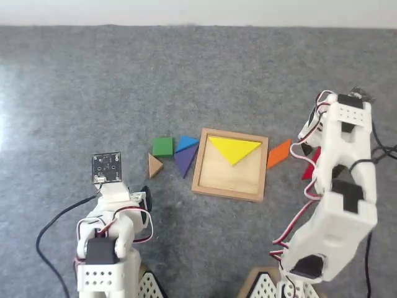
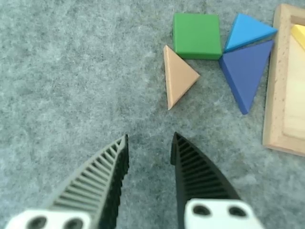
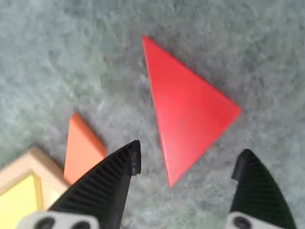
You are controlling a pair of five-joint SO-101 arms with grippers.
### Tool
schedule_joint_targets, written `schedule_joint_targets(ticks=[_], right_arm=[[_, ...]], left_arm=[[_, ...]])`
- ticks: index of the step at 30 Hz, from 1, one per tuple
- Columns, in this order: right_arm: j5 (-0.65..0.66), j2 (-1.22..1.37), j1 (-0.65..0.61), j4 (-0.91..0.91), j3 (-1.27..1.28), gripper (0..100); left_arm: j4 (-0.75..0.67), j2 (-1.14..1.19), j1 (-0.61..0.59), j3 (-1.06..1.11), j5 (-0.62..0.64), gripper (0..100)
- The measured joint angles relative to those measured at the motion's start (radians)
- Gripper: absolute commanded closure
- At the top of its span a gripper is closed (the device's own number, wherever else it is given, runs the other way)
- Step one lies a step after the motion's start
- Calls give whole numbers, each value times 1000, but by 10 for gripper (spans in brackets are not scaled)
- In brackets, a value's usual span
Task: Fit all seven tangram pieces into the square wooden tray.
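High view: the square wooden tray [image 1: 198, 169] lies mid-table on the grey table [image 1: 74, 93]. 1 piece sits inside it, the yellow triangle [image 1: 234, 149], its long edge along the tray's far wall. The other 6 lie outside. On the left arm's side are the green square [image 1: 162, 146], the light blue triangle [image 1: 186, 143], the dark blue triangle [image 1: 185, 160] and the tan triangle [image 1: 154, 165], closely grouped. On the other side, the orange parallelogram [image 1: 279, 153] lies just beside the tray. The red triangle [image 1: 310, 167] is mostly covered by the right arm [image 1: 338, 174]. The left arm [image 1: 108, 214] stands near the table's front edge, short of the tan triangle.

Left wrist view: this close look gives the spacing the overhead picture blurs. The green square [image 2: 197, 36] meets the light blue triangle [image 2: 245, 31], which meets the dark blue triangle [image 2: 245, 71]. The tan triangle [image 2: 178, 76] lies just beside the square's corner. The tray [image 2: 272, 95] rim runs along the dark blue piece. The left gripper [image 2: 150, 138] hangs over bare table, its jaws a narrow gap apart and holding nothing.

Right wrist view: here the whole red triangle [image 3: 186, 112] is plain, flat on the table. The right gripper [image 3: 190, 151] hangs over its near corner with jaws spread wide, 1 on each side, gripping nothing. The orange parallelogram [image 3: 81, 148] lies by a corner of the tray [image 3: 26, 167].
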Motion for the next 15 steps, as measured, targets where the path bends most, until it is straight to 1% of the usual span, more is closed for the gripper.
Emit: schedule_joint_targets(ticks=[6, 10, 15], right_arm=[[6, 118, 48, 3, -107, 692], [77, 143, 43, 3, -123, 692], [112, 155, 46, 3, -123, 692]], left_arm=[[0, 0, 0, 0, 0, 857], [0, 0, 0, 0, 0, 857], [0, 0, 0, 0, 0, 857]])
